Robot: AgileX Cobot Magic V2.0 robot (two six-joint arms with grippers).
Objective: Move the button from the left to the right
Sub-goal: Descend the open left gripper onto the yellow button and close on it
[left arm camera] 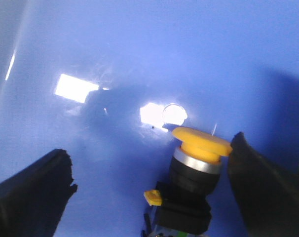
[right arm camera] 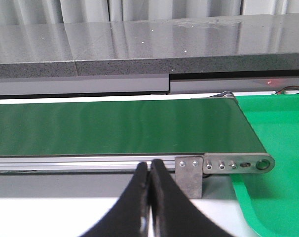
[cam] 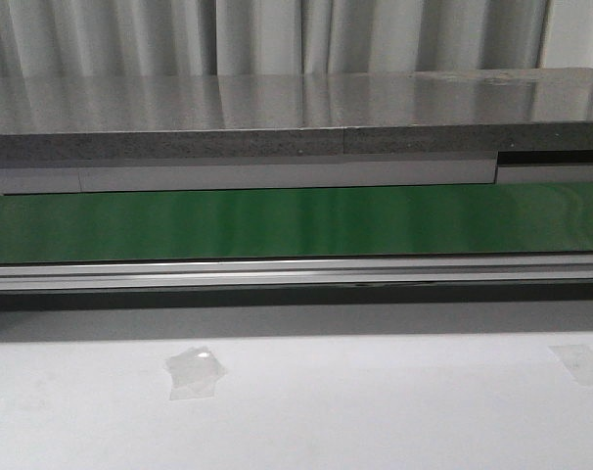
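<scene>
One button (left arm camera: 196, 163), left gripper (left arm camera: 154, 187) spread wide

Conveyor belt (cam: 296, 223) across the table (cam: 375, 411), stone counter (cam: 296, 113) behind it, curtain (cam: 277, 34) farthest back

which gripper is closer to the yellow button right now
Left. The left gripper is open with the button between its fingers, beside one of them. The right gripper is shut, facing the green conveyor belt, with no button in its view.
</scene>
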